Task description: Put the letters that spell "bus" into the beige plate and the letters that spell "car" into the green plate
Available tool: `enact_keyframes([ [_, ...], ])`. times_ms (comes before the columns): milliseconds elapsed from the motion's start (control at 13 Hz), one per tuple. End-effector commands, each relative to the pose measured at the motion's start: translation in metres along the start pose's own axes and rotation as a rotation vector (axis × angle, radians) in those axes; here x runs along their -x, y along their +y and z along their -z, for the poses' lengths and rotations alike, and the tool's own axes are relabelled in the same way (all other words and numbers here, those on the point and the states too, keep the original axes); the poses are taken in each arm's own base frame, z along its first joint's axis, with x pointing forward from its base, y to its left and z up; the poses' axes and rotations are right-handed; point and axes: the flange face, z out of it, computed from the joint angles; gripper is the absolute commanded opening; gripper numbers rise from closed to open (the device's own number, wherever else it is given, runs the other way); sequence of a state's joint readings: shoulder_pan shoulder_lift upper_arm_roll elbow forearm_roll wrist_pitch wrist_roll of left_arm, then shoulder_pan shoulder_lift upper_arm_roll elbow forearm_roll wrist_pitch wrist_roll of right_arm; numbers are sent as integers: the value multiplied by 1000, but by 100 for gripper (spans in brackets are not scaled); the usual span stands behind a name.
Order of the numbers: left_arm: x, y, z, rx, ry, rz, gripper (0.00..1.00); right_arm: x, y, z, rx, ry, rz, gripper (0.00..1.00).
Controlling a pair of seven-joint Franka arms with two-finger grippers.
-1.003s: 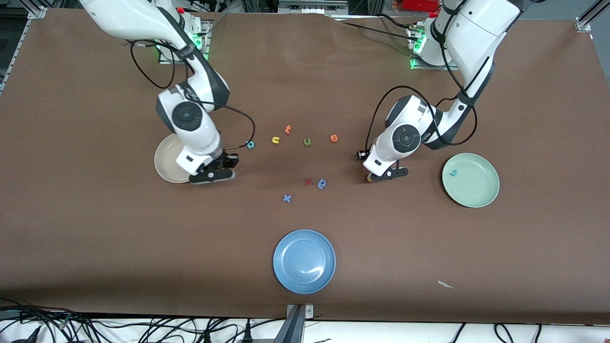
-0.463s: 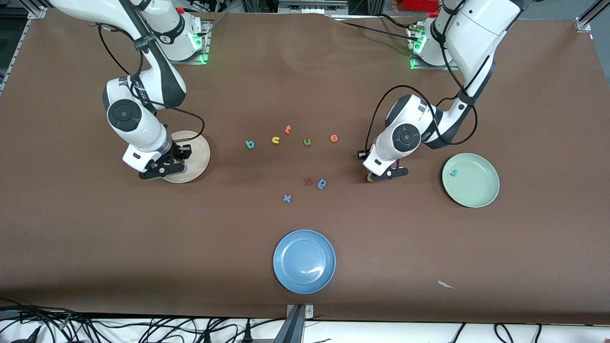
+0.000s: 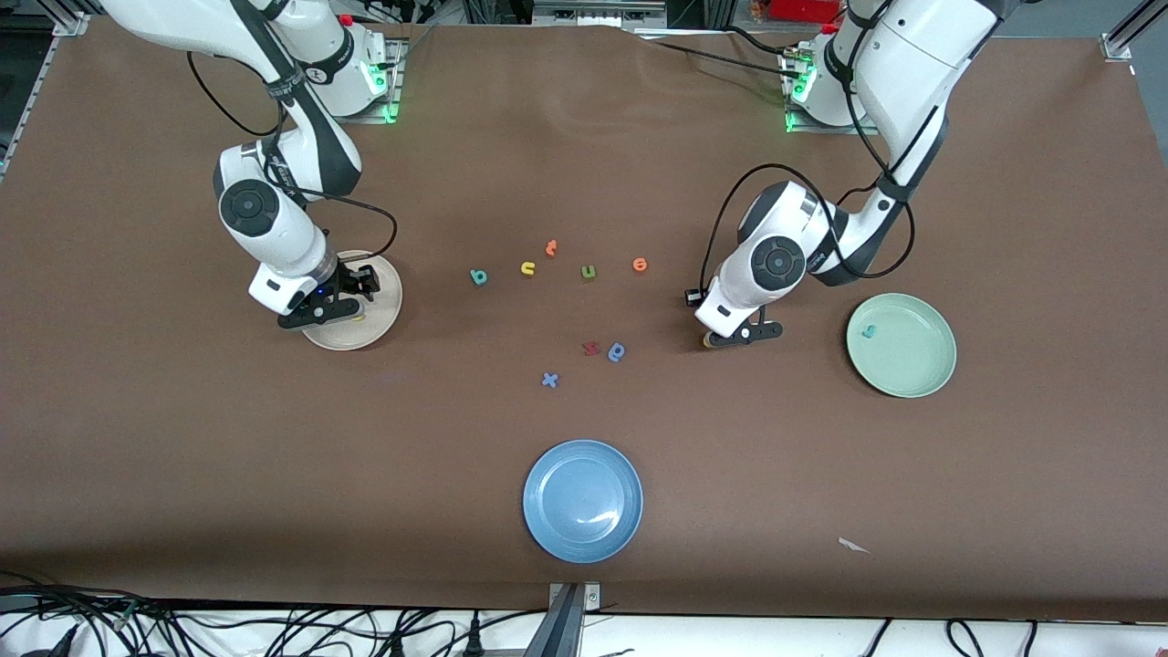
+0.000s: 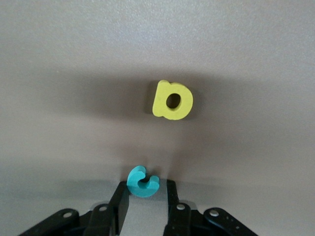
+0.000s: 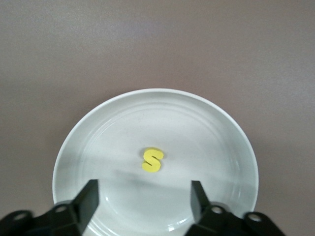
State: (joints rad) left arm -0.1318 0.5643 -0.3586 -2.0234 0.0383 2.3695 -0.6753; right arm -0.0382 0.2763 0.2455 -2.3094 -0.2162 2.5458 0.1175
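Note:
My right gripper (image 3: 325,314) hangs open over the beige plate (image 3: 387,290). In the right wrist view the yellow "s" (image 5: 152,160) lies loose in the beige plate (image 5: 98,142), ahead of the spread right gripper (image 5: 144,189). The teal "b" (image 3: 479,276) and yellow-orange "u" (image 3: 527,268) lie mid-table. My left gripper (image 3: 741,335) is down at the table, closing around the teal "c" (image 4: 142,181). The yellow "a" (image 4: 172,101) lies flat just ahead of the left gripper (image 4: 145,186). The teal-blue "r" (image 3: 870,331) rests in the green plate (image 3: 922,365).
An orange "t" (image 3: 551,246), green letter (image 3: 589,271) and orange "e" (image 3: 640,265) share the row with the "b" and "u". A red letter (image 3: 590,348), blue letter (image 3: 617,351) and blue "x" (image 3: 549,380) lie nearer the camera. A blue plate (image 3: 582,500) sits near the front edge.
The right arm swung from the plate's inner side to over the beige plate and opened, leaving the "s" in it. The left gripper's fingers closed in on the "c".

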Motion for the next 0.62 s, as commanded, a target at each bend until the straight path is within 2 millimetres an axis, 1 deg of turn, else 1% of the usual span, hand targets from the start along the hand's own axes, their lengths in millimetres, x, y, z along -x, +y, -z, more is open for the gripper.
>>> enact_keyframes([
  [0, -2, -2, 8, -10, 27, -9, 39, 5, 0, 11, -13, 20, -24, 90],
  [77, -3, -3, 8, -10, 27, -7, 38, 4, -1, 13, -25, 24, -40, 91],
  [154, -5, -2, 11, -5, 33, -6, 38, 3, -7, 14, -39, 23, -51, 94],
  [309, -6, -2, 11, -5, 33, -4, 38, 1, -31, 17, -77, 25, -102, 94],
  [540, -6, -3, 10, -5, 32, -2, 37, 1, -96, 19, -112, 39, -203, 94],
])
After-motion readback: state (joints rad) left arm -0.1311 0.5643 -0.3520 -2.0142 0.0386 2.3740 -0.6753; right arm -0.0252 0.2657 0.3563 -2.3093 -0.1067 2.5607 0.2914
